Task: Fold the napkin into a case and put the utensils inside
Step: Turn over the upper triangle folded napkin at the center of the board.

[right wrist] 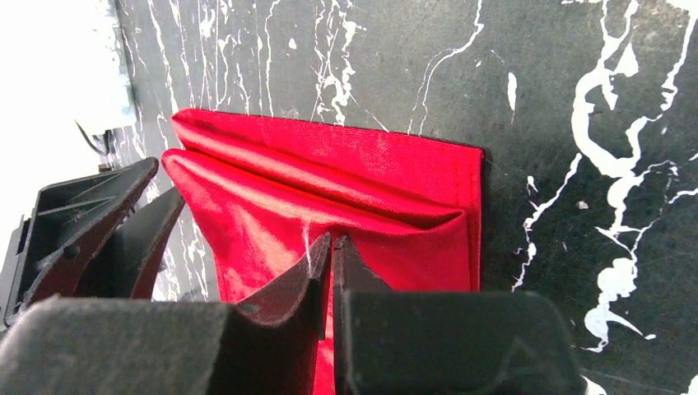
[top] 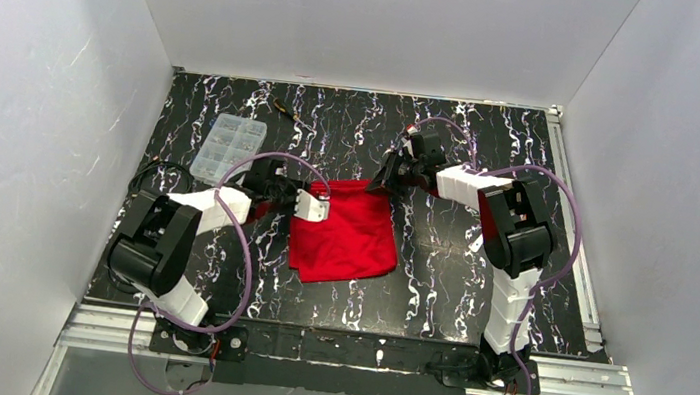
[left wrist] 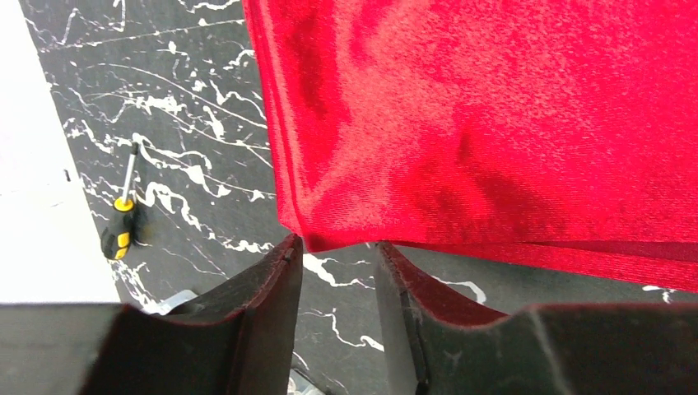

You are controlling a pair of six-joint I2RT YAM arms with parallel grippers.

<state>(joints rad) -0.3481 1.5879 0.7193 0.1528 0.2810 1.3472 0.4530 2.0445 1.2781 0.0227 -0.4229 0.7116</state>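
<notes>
Pinching a raised fold of the napkin (right wrist: 329, 189), the right gripper (right wrist: 331, 243) has its 2 fingers nearly together; the left gripper (left wrist: 336, 247) stands parted at its edge, holding nothing.

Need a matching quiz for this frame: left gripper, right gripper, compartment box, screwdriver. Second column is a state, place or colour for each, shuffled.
Column one:
1. left gripper
2. right gripper
3. compartment box
4. screwdriver

Column two:
A. shut, pinching the napkin
B. clear plastic, left of the napkin
C. open, at the napkin's left edge, nothing held
D. black-and-yellow handle

Pairs: 1-C, 2-A, 3-B, 4-D
</notes>
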